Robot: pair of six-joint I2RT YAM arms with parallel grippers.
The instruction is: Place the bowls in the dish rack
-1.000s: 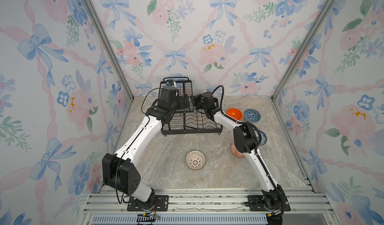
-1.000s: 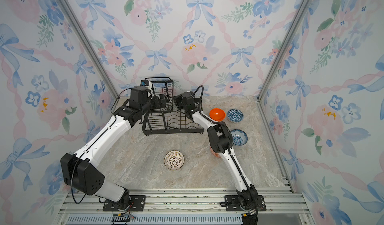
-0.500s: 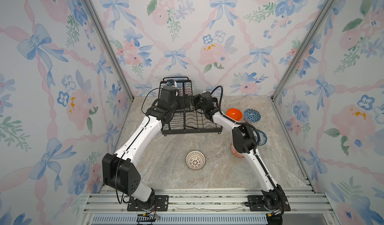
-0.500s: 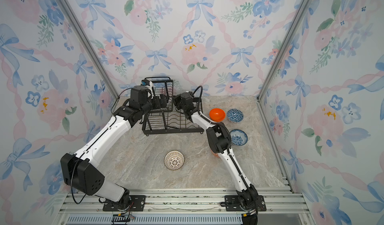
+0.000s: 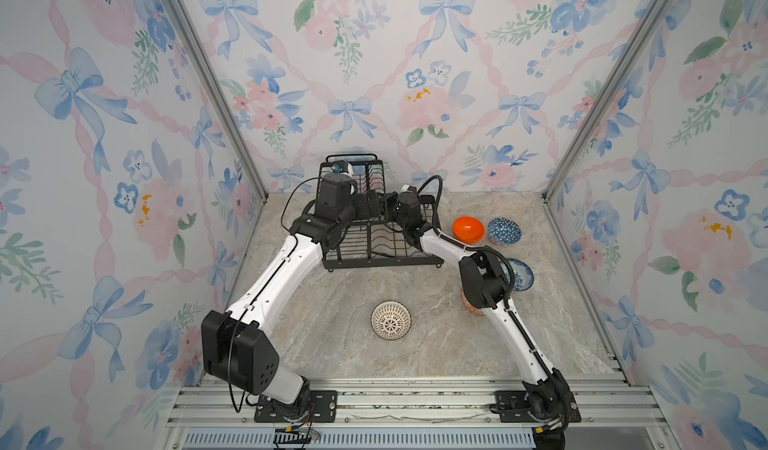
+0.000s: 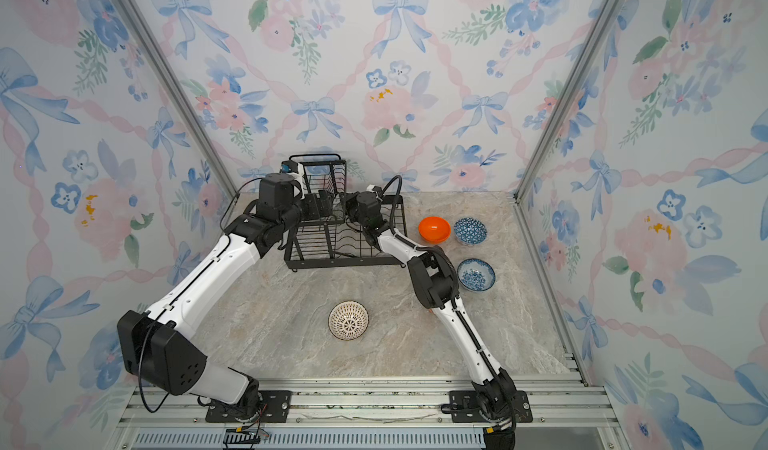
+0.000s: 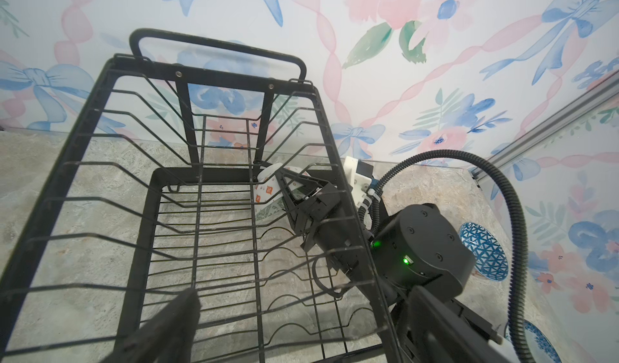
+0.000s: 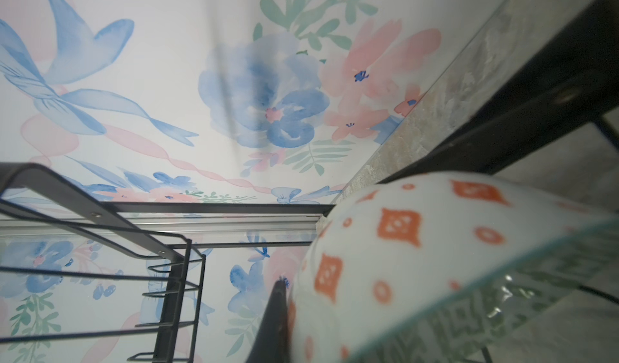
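Observation:
My right gripper (image 7: 290,186) is shut on the rim of the grey-green patterned bowl (image 8: 435,261), white with orange diamonds outside, held on edge inside the black wire dish rack (image 5: 376,257) near its far end. One dark finger (image 8: 277,314) lies against the bowl's outside; the other is hidden. My left gripper (image 7: 301,327) hangs open over the rack's upper basket (image 7: 207,190), holding nothing, close beside the right gripper (image 5: 388,203). On the table lie the white lattice bowl (image 5: 390,320), the orange bowl (image 5: 468,228), the blue geometric bowl (image 5: 504,230) and the blue floral bowl (image 5: 521,275).
An orange-and-white bowl (image 5: 466,304) is mostly hidden behind my right arm's elbow. The rack (image 6: 332,257) stands against the back wall, left of centre. Floral walls close in the marble table (image 5: 332,344) on three sides, with an aluminium rail at the front.
My right arm has edged slightly left, carrying the bowl a little further into the rack. The left arm and the bowls on the table have not moved.

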